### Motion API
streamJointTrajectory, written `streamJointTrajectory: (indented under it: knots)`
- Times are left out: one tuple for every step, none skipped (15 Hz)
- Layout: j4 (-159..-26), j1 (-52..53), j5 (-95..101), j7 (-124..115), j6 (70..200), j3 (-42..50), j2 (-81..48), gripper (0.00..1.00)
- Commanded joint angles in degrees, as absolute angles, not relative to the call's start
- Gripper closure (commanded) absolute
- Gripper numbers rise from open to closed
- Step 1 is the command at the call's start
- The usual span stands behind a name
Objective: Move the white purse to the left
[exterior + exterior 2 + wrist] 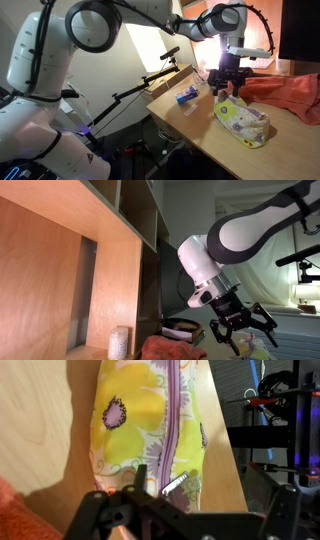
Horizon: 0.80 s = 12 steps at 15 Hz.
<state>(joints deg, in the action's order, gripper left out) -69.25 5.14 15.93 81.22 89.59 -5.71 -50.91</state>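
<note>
1. The white purse (243,122) lies flat on the wooden table (197,122), near the table's front edge. In the wrist view the purse (150,430) fills the centre of the picture. It shows a yellow and purple flower print, and a purple zip (175,415) runs along its length. A metal zip pull (175,483) lies on the fabric at the near end.

2. The gripper (242,337) hangs over the far end of the purse. In an exterior view its fingers are spread wide apart and hold nothing. Contact between the fingers and the purse cannot be determined from these views.

3. An orange cloth (290,95) lies bunched on the table, just beside one end of the purse. A corner of the cloth (20,510) shows in the wrist view next to the purse.

4. A small blue packet (187,97) lies on the table on the other side of the gripper, apart from the purse.

5. The white arm (100,25) reaches over the table from above. A tall wooden shelf unit (110,250) stands beside the work area.
</note>
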Motion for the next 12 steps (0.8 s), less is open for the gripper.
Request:
streamJointTrajectory:
  knots:
    - [-70.32, 4.58, 13.15, 77.83, 90.08, -6.31, -49.64, 0.0]
    - [-70.13, 4.55, 12.7, 77.53, 89.95, -6.32, -49.88, 0.0]
    - [-69.92, 4.47, 12.32, 77.24, 90.03, -6.33, -50.16, 0.0]
    - [-69.71, 4.38, 11.91, 77.24, 89.76, -6.39, -50.36, 0.0]
    - [-69.63, 4.46, 11.83, 77.0, 89.71, -6.32, -50.54, 0.0]
    - [-69.6, 4.48, 11.67, 76.75, 89.89, -6.29, -50.63, 0.0]
    - [-69.44, 4.47, 11.65, 76.67, 89.89, -6.22, -50.8, 0.0]
    - [-69.37, 4.5, 11.93, 77.06, 89.99, -6.16, -50.92, 0.0]
    - [-69.2, 4.54, 12.09, 77.21, 89.94, -6.12, -51.09, 0.0]
    - [-69.21, 4.64, 12.37, 77.23, 90.06, -6.01, -51.13, 0.0]
    - [-68.99, 4.8, 12.77, 77.25, 89.93, -5.83, -51.3, 0.0]
    - [-68.9, 4.79, 12.84, 77.24, 89.93, -5.79, -51.39, 0.0]
